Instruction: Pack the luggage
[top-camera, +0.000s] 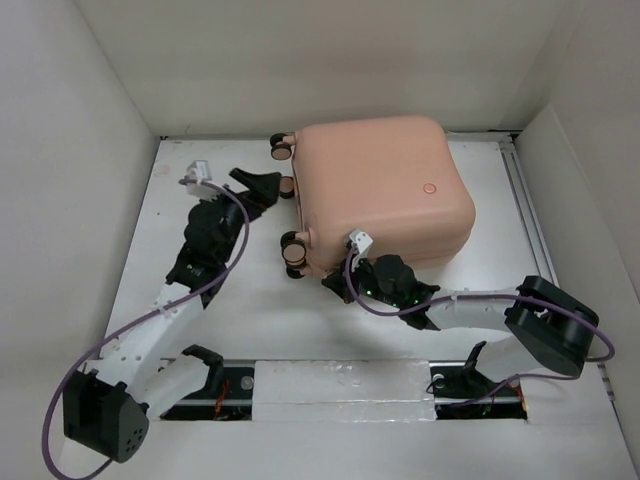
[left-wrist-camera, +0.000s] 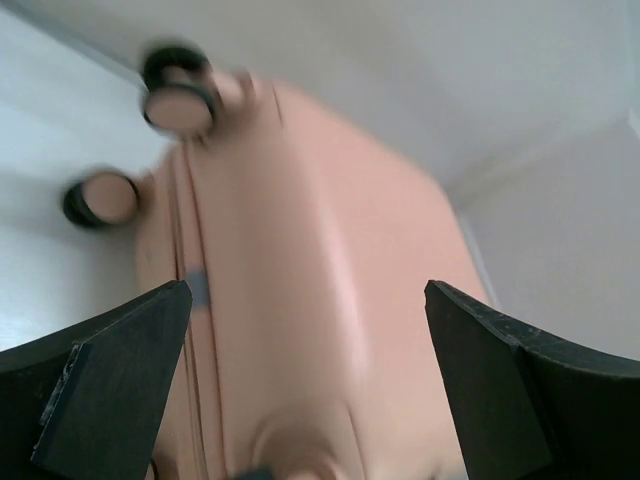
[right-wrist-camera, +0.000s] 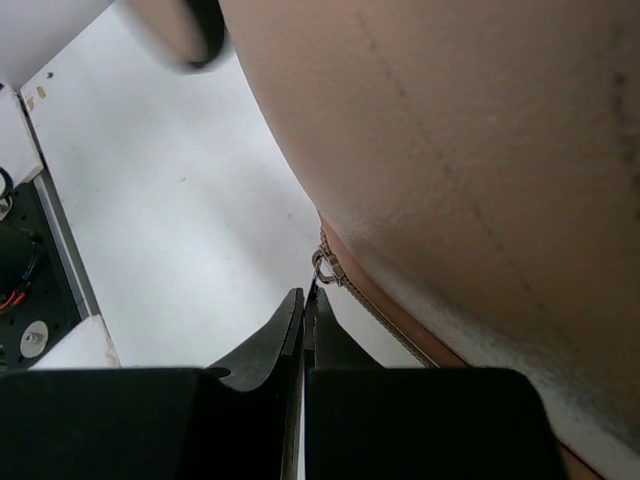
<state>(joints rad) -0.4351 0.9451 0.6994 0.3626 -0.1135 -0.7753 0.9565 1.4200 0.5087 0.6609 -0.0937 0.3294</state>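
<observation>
- Location: the luggage (top-camera: 380, 190) lies flat on its broad side at the far middle of the table (top-camera: 250, 330), shell halves together, lid shut. No loose contents show anywhere.
- Orientation: its caster wheels (top-camera: 294, 250) face the left arm, so the long axis runs roughly left to right, with the far end swung slightly away from the arms.
- Left gripper (top-camera: 268, 186): released, with the jaws spread wide and nothing between them. It sits just beside the wheel end. In the left wrist view the shell fills the gap beyond the fingers (left-wrist-camera: 120, 370), and no contact is visible.
- Right gripper (right-wrist-camera: 305, 295): clenched, with the fingers pressed flat together. It is low at the near-left corner of the case, under the curve of the shell.
- Hold: the zipper pull (right-wrist-camera: 323, 268) stands right at the fingertips, and a thin tab appears to run from its ring down into the pinch. I judge it to be gripped, though the tab itself is barely visible.
- Governing relation: the zip seam (right-wrist-camera: 385, 310) leads away from the right fingertips along the near side of the case, parallel with the long axis. Any pull must follow that line and not lift off it.
- Nearer arm: the right arm is on the fastener, while the left arm is placed to brace the wheel end.
- Status: probably closing up. How far the zip is drawn cannot be judged from these views.
- Risk: the case may slide if it is not braced.
</observation>
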